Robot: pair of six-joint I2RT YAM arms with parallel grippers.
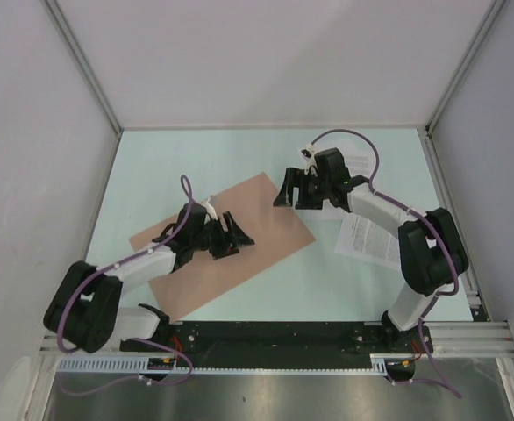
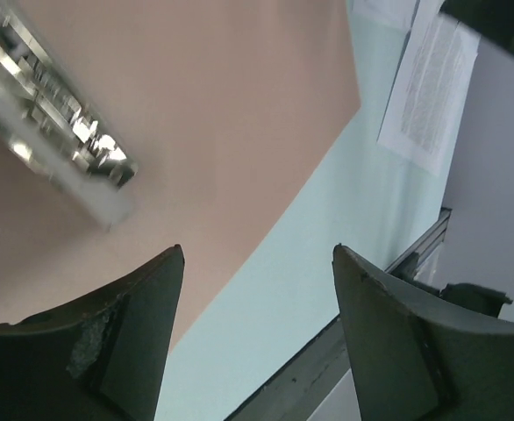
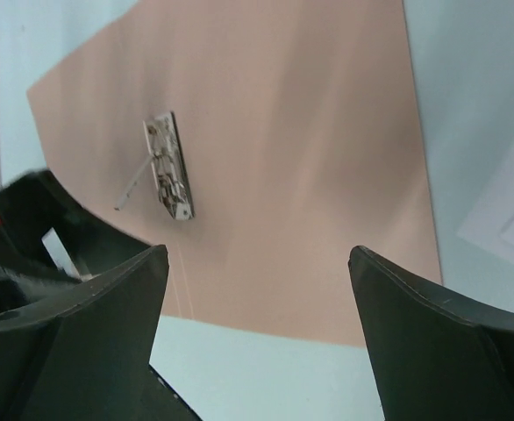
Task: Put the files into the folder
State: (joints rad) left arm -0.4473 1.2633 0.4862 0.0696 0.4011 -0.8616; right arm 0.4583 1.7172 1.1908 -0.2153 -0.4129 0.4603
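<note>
Both black-and-white arms rise nearest the overhead camera, their bases bolted to a black rail at the near edge. Beneath them spreads the pale mint-green worktop, walled by grey panels.

Largest thing on it is the thin, flat salmon-brown card folder, lying askew left of centre. No fold or raised flap shows, so I cannot tell whether it lies open or shut. The left hand hovers over its middle and the right hand over its far right edge.

Each wrist view shows its own hand spread wide, with nothing between the dark fingers. The left hand looks down on the folder at its edge and on bare worktop. The right hand looks down on the folder across its broad face.

The files, loose white paper sheets printed with small black text, lie on the right side of the worktop. They are apart from the folder and partly under the right forearm, and another sheet shows farther back. None is in the folder yet. Smallest of all, a shiny metal clip sits on the folder's face.

The sheets are probably very light, limp and slick, lying flat with no edge to get under. A pinch at a corner or free edge, perhaps after sliding a sheet over the folder's rim, looks best. The card is stiffer but light, and apt to skate unless one hand pins it.
</note>
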